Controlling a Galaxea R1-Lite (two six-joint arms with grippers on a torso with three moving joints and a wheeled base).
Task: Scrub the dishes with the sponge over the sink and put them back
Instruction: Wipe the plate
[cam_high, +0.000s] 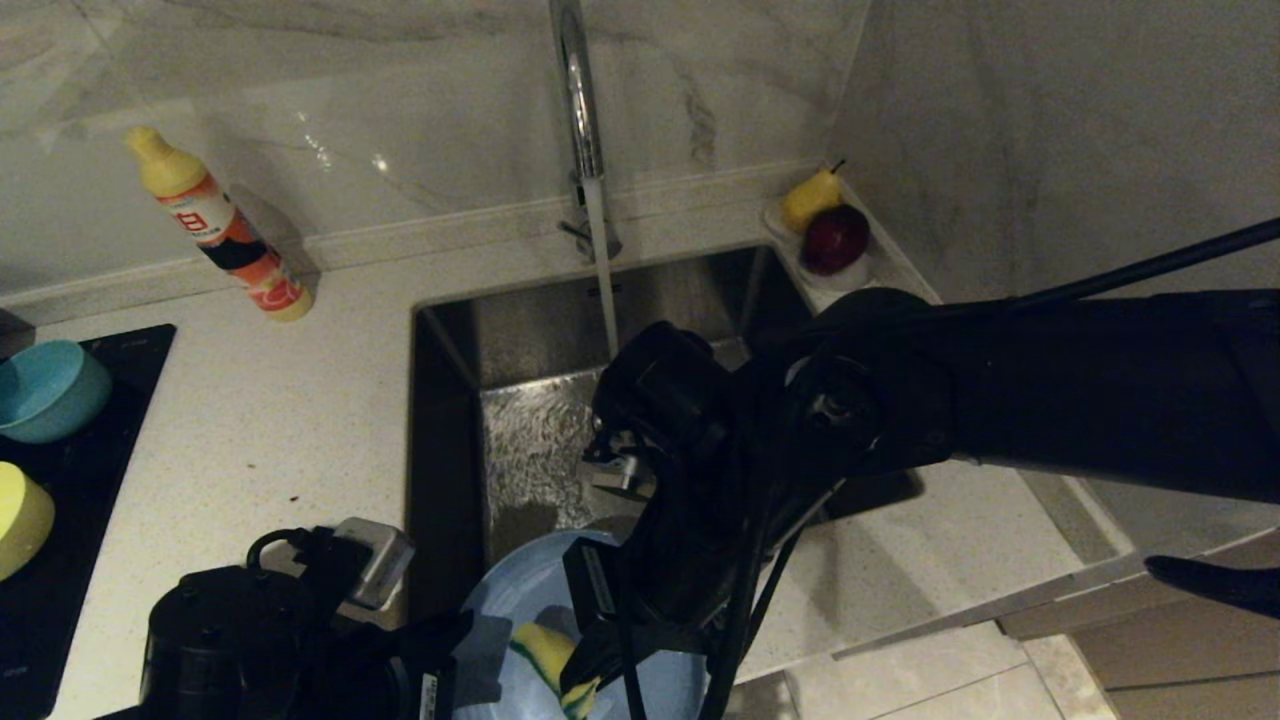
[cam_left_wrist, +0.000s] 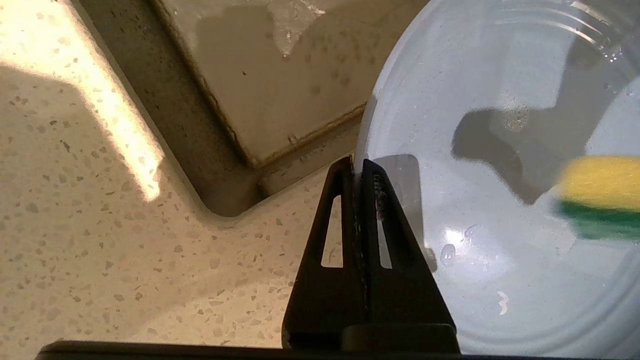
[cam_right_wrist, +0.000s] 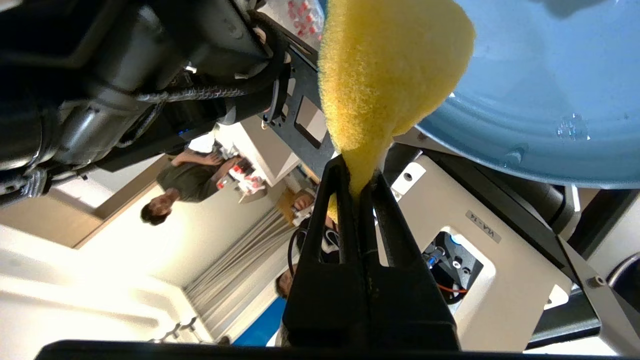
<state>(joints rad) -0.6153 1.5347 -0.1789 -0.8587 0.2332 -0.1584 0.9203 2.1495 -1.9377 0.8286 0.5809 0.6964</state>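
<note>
Over sink (cam_high: 450, 400): left fingers (cam_left_wrist: 372, 200) pinch plate (cam_left_wrist: 500, 150) rim; right fingers (cam_right_wrist: 385, 210) squeeze sponge (cam_right_wrist: 390, 75).

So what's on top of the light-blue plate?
The sponge, pinched in the right gripper, presses on the plate; water droplets too. The arm covers part of the plate in the head view.

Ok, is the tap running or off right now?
Running. In the head view a thin stream of water falls from the tap into the sink, whose floor looks wet and rippled beneath it.

right gripper (cam_right_wrist: 357, 175) clamped on sponge (cam_right_wrist: 390, 75) | sponge against light-blue plate (cam_right_wrist: 540, 100)
</note>
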